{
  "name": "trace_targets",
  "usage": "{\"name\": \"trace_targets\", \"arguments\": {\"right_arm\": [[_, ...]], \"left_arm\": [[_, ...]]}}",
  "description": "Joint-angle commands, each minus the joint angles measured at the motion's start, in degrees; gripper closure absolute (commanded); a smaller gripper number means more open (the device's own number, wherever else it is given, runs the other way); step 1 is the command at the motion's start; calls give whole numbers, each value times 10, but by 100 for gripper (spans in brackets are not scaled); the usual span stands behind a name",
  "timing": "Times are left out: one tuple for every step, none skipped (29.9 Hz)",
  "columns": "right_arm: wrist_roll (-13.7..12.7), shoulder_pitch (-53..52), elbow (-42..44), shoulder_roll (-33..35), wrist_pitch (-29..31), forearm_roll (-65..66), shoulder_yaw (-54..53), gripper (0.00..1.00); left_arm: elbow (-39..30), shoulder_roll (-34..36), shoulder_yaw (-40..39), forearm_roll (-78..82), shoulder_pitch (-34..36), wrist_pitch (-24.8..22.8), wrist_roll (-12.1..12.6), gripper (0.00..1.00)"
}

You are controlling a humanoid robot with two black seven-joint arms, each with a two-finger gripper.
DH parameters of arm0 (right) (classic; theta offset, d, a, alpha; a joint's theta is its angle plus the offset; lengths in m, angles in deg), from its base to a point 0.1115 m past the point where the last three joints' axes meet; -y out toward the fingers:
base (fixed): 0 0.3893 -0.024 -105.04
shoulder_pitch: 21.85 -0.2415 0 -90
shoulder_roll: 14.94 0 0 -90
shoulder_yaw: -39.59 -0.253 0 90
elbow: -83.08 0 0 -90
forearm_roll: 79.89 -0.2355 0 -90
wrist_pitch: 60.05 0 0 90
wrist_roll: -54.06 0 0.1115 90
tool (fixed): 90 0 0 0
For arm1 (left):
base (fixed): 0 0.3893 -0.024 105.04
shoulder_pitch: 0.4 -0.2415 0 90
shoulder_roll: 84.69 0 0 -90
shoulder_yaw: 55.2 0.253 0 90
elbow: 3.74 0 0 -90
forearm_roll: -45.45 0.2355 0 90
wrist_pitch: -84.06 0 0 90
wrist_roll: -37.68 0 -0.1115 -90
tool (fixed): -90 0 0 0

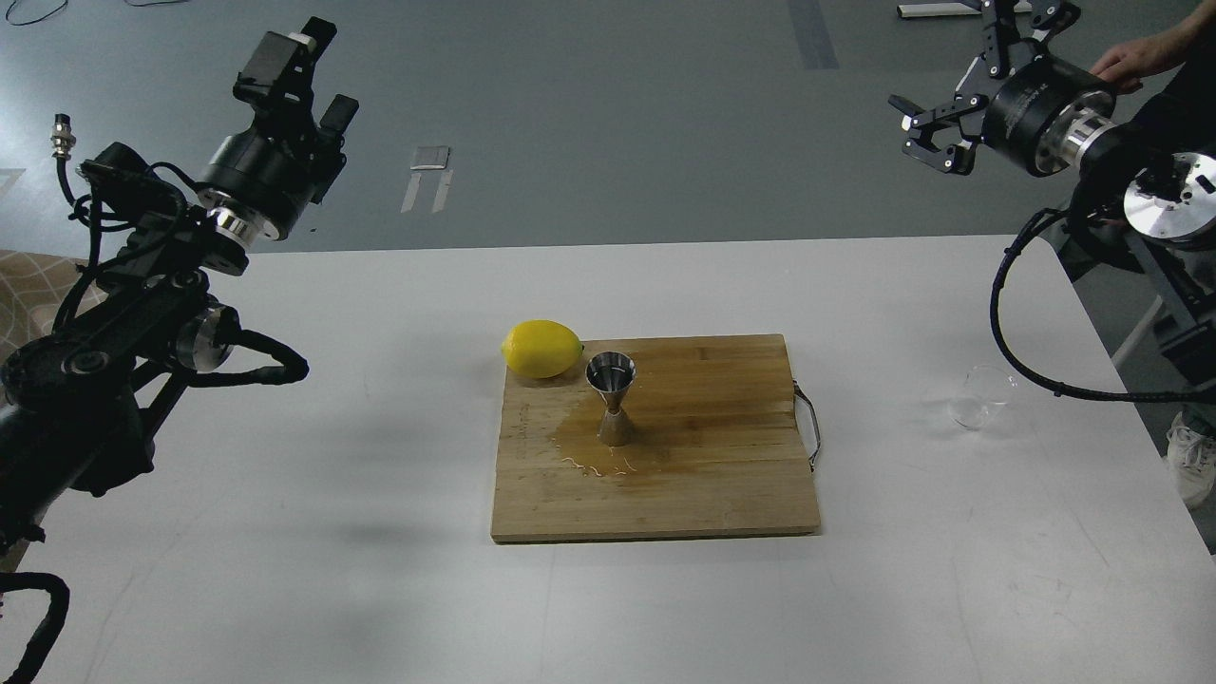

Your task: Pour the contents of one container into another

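fingers, right [969, 90]: spread wide, black and jointed, nothing between them; raised well beyond the board's far right corner, past the bench's far edge.
fingers, left [318, 71]: black, blocky, raised well to the far left of the board; they look parted with nothing between them.
landmark, cutting board [712, 475]: rectangular, pale wood with visible grain, lying flat mid-bench, a thin wire handle on its right edge.
jigger [613, 399]: shiny steel, hourglass shape with a narrow waist, upright on the board's left half, open mouth up.
wet patch [589, 446]: darker, glossy stain on the wood around the jigger's foot, reaching toward the board's left and near sides.
glass cup [978, 399]: small, squat, clear, hard to read against the white; on the bench well right of the board, near the bench's right edge, a black cable running just beside it.
lemon [541, 349]: smooth, yellow, oval, at the board's far left corner, just beside the jigger.
bench [285, 570]: white, matte, with bare surface left of, right of and nearer than the board.
person's hand [1130, 62]: at the top right, beyond the board, resting on the right arm.
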Motion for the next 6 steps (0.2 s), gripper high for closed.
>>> {"name": "trace_targets", "arguments": {"right_arm": [[9, -12, 27, -38, 10, 0, 0, 0], [10, -13, 30, -46, 10, 0, 0, 0], [10, -13, 32, -57, 11, 0, 0, 0], [15, -13, 33, -65, 13, 0, 0, 0], [18, -13, 33, -69, 14, 0, 1, 0], [28, -12, 34, -76, 15, 0, 0, 0]], "left_arm": [[66, -24, 0, -62, 13, -38, 14, 2], [77, -30, 0, -67, 15, -48, 18, 2], [94, -40, -5, -81, 16, -67, 22, 2], [109, -47, -17, -97, 16, -87, 24, 2], [116, -49, -25, -104, 16, -98, 25, 2], [130, -52, -36, -112, 15, -113, 26, 2]]}}
